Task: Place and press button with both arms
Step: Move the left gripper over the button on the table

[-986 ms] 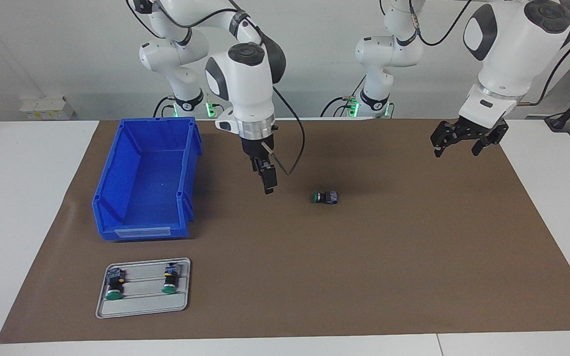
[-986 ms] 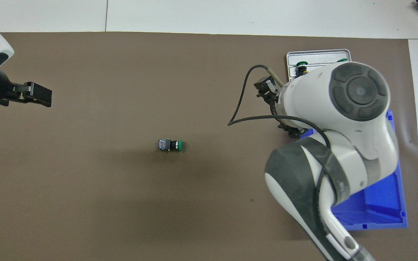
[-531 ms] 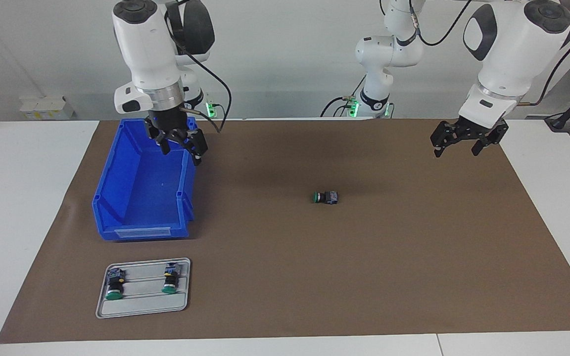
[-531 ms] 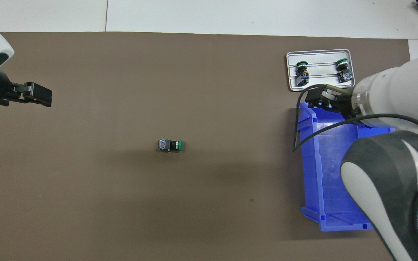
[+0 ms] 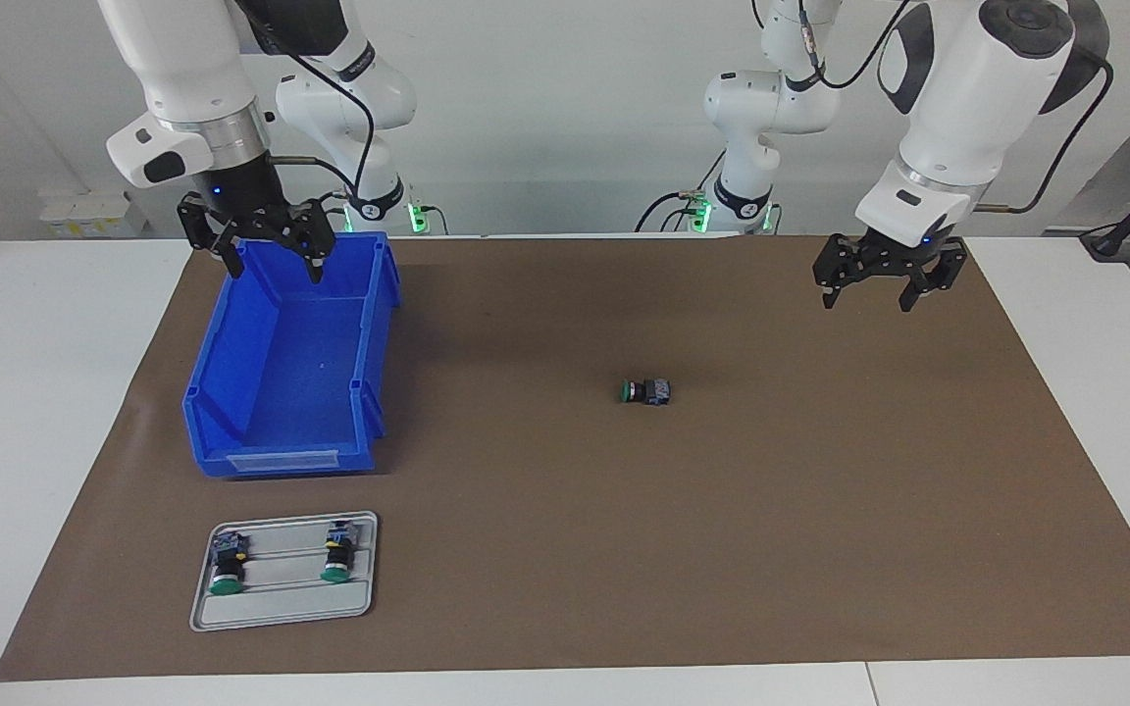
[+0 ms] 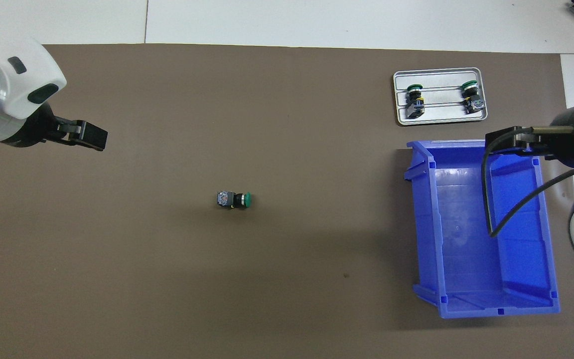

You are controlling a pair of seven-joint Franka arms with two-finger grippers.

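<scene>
The button [image 5: 645, 391] [image 6: 234, 199] lies on its side in the middle of the brown mat, green cap toward the right arm's end. Nothing touches it. My right gripper [image 5: 273, 271] [image 6: 503, 141] hangs open and empty above the blue bin [image 5: 369, 324]. My left gripper [image 5: 864, 300] [image 6: 92, 141] hangs open and empty over the mat toward the left arm's end, well apart from the button.
The blue bin [image 6: 419, 224] has nothing in it. A grey tray [image 5: 281, 608] [image 6: 441, 115] lies farther from the robots than the bin and carries two more green-capped buttons [image 5: 226, 564] [image 5: 337, 554]. The brown mat [image 5: 722, 549] covers most of the table.
My right gripper has swung from beside the blue bin across to above it and risen. My left gripper has shifted slightly toward the table's middle. The button has not moved.
</scene>
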